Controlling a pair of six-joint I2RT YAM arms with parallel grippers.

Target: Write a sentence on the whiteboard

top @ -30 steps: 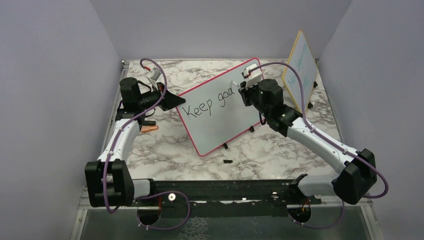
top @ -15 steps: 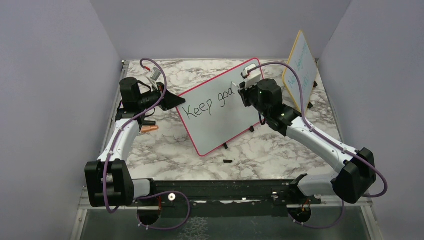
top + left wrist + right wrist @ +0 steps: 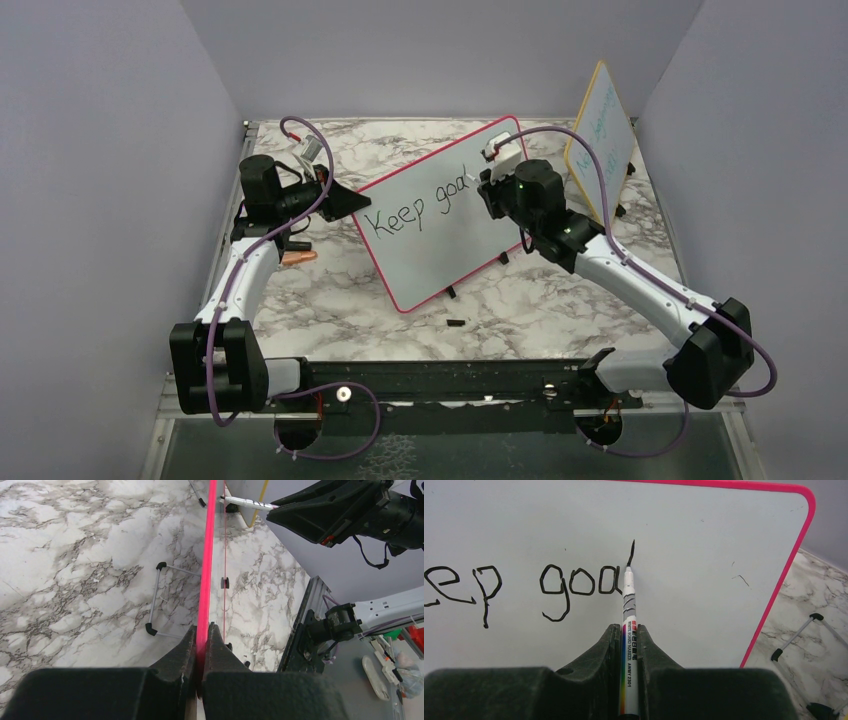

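The whiteboard (image 3: 440, 240), white with a pink-red frame, stands tilted mid-table. It reads "Keep goa" in black (image 3: 412, 208), with a fresh stroke after the "a" (image 3: 630, 550). My left gripper (image 3: 352, 200) is shut on the board's left edge; the pink frame (image 3: 205, 580) runs between its fingers. My right gripper (image 3: 484, 188) is shut on a white marker (image 3: 629, 630). The marker's tip (image 3: 627, 569) touches the board at the foot of the new stroke. The marker also shows in the left wrist view (image 3: 247, 502).
A smaller yellow-framed board (image 3: 600, 125) with teal writing stands at the back right. A small orange-brown object (image 3: 298, 257) lies by the left arm. A black bit (image 3: 455, 323) lies in front of the board. Wire stand legs (image 3: 160, 600) rest on the marble table (image 3: 340, 290).
The right gripper has drawn a new downward stroke after "goa", starting an "l". The left gripper and the board have not moved.
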